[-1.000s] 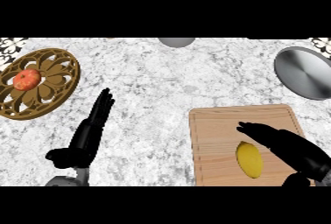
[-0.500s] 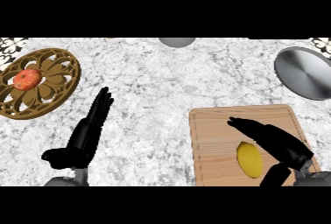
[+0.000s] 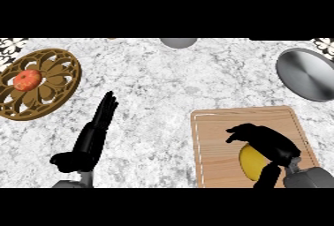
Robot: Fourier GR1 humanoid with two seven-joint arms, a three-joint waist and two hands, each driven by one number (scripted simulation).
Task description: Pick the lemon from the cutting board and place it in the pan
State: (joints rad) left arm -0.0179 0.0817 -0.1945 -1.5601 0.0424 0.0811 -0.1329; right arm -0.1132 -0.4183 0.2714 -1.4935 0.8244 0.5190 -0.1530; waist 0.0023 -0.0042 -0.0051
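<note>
Since the lemon (image 3: 250, 164) lies on the cutting board (image 3: 218, 132), toward its near right part and not yet lifted, my right hand (image 3: 267, 142) is arched over it. The fingers curl down across its far side and the thumb comes up along its near edge. The fruit is cupped between them, though I cannot see whether the pads actually press on the peel. I judge it light, stiff enough to take a squeeze and unlikely to bruise, but its rounded, waxy-looking skin could slide or roll out of a shallow pinch. The best hold is round its widest middle, fingers and thumb on opposite sides, not on the tapered ends. My left hand (image 3: 91, 137) rests open at the left over the bench (image 3: 169, 84), fingers straight, well apart from the board. The pan (image 3: 305, 74) sits beyond the board toward the far right.
</note>
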